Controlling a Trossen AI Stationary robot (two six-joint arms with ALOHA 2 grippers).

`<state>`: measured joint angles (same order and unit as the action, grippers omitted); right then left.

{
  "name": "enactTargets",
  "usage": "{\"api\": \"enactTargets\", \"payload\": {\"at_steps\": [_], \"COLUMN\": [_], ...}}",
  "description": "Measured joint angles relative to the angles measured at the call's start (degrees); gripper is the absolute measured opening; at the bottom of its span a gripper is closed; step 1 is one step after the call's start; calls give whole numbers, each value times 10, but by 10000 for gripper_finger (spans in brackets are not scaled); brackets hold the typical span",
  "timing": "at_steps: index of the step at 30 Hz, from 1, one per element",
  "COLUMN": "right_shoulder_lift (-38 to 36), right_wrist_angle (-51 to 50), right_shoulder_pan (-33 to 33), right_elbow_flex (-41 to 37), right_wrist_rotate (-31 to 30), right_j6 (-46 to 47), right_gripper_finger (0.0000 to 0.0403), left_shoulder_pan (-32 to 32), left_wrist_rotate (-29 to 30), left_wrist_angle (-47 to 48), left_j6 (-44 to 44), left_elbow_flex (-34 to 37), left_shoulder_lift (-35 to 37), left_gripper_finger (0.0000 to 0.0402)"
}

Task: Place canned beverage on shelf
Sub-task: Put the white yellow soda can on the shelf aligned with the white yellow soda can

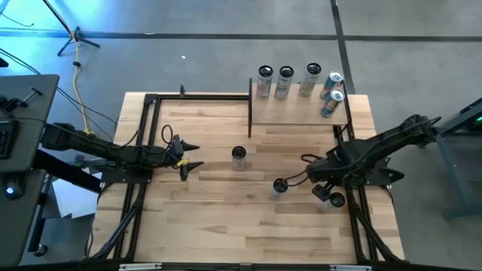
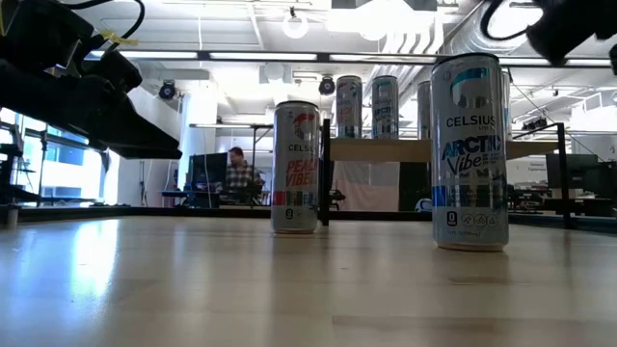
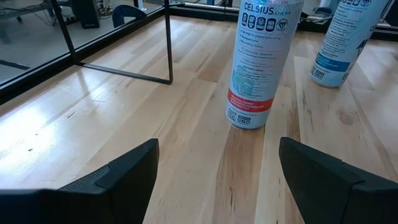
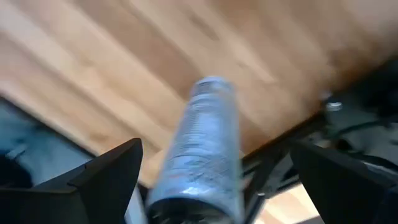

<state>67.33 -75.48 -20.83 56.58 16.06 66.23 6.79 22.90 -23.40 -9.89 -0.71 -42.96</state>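
The shelf [image 1: 297, 113] stands at the table's far right and carries several cans [image 1: 285, 80]. A Peach Vibe can [image 1: 239, 156] stands upright mid-table, and an Arctic Vibe can [image 1: 279, 188] stands nearer and to its right. Both show in the low view [image 2: 295, 169] [image 2: 469, 154]. My left gripper [image 1: 191, 156] is open and empty, level, pointing at the Peach Vibe can [image 3: 258, 62]. My right gripper [image 1: 329, 196] is open near the table's right edge. A third silver can [image 4: 199, 155] lies in the gap between its fingers, apart from both.
Black frame rails [image 1: 143, 135] run along the table's left, far and right sides. One rail [image 4: 273, 155] passes right behind the third can. The shelf's thin black posts [image 3: 169, 43] stand beyond the Peach Vibe can. A person [image 2: 236, 173] sits in the room behind.
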Motion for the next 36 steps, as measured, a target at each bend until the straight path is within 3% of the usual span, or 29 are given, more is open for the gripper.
{"api": "enactTargets", "payload": {"at_steps": [4, 21, 36], "right_shoulder_lift": [-19, -5, 65], "right_wrist_angle": [18, -17, -3], "right_shoulder_pan": [-39, -269, -299], "right_elbow_flex": [13, 37, 25], "right_wrist_rotate": [6, -132, -197], "right_j6": [39, 109, 142], "right_gripper_finger": [395, 395, 395], "left_shoulder_pan": [0, 0, 0], "left_wrist_rotate": [0, 0, 0], "left_wrist_angle": [0, 0, 0], "left_j6": [0, 0, 0], "left_elbow_flex": [0, 0, 0], "left_shoulder_lift": [0, 0, 0], "left_gripper_finger": [305, 305, 305]}}
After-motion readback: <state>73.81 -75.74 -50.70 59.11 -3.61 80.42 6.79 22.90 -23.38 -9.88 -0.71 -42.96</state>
